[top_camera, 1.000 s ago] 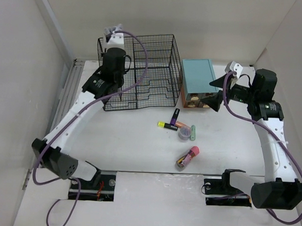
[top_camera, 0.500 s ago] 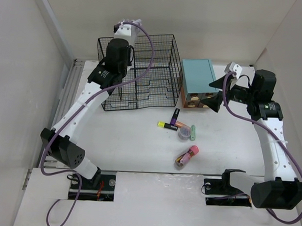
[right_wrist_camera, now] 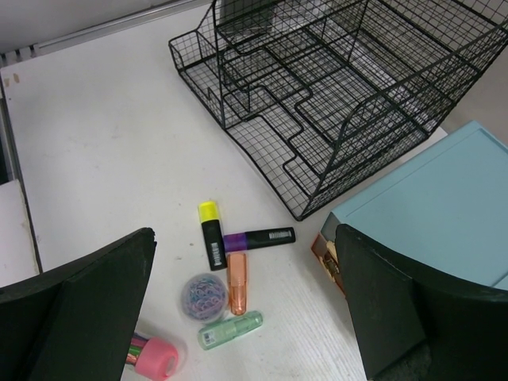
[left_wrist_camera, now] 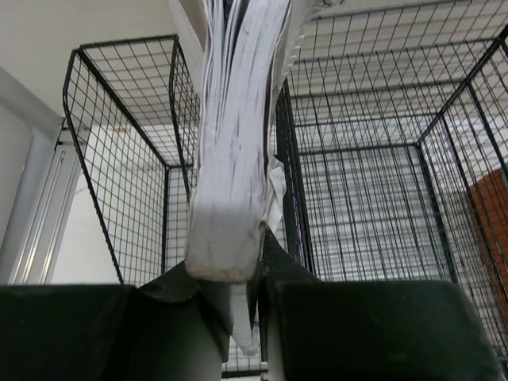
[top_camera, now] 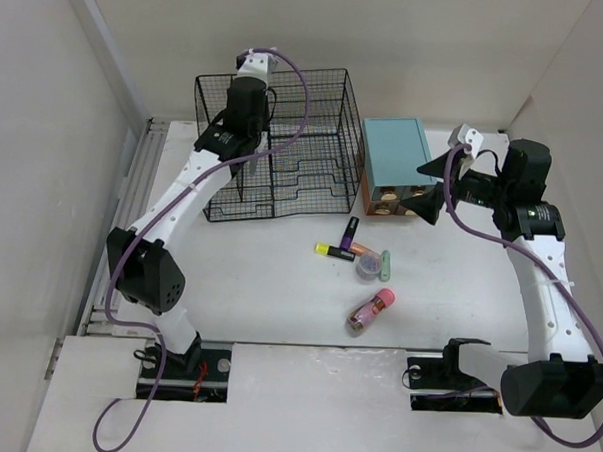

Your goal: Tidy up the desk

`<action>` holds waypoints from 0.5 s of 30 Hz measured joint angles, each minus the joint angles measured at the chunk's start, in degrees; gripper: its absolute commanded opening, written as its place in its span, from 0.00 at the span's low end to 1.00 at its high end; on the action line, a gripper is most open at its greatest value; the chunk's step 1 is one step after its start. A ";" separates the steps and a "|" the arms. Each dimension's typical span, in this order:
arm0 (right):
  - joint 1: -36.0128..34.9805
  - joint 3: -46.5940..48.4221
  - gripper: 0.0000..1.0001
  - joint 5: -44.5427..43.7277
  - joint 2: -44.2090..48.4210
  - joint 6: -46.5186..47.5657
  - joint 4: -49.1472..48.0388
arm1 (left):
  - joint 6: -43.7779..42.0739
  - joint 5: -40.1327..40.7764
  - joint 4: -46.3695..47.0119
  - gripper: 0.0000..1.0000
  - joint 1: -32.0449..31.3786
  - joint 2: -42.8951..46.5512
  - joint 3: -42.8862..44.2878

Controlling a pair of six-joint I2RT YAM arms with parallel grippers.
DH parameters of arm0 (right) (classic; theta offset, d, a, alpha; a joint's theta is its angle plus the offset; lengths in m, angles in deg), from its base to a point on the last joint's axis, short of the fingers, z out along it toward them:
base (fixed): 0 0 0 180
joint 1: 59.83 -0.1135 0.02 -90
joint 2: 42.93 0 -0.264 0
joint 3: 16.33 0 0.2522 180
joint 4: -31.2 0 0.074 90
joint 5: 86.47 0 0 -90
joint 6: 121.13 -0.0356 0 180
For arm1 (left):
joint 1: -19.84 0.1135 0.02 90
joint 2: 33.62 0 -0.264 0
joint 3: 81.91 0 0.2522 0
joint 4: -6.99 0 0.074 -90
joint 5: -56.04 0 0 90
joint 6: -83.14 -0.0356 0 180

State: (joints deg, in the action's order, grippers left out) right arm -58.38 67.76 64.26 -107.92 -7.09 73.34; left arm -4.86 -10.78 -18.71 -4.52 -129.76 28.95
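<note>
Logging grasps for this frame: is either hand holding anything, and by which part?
The left hand pinches what looks like a white paper stack by one narrow end. The right hand is open and empty.

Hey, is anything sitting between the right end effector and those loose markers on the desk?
Nothing visible. In the right wrist view the markers lie on bare desk, framed between the fingers of the open right end effector. The teal drawer box sits beside that path, not across it.
</note>
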 measured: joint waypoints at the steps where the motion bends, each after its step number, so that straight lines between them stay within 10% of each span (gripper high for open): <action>1: 0.00 -0.02 1.00 0.00 -0.09 0.07 0.09 | 0.07 0.33 0.63 0.00 0.00 -0.31 -0.02; 15: 0.00 -0.02 1.00 0.35 -1.40 3.02 1.53 | -0.07 4.92 21.31 0.00 0.04 -0.94 -16.13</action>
State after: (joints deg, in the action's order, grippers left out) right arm -58.38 67.74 64.61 -109.32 -4.08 74.87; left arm -4.93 -5.87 2.60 -4.48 -130.70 12.82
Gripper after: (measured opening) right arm 0.995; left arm 0.098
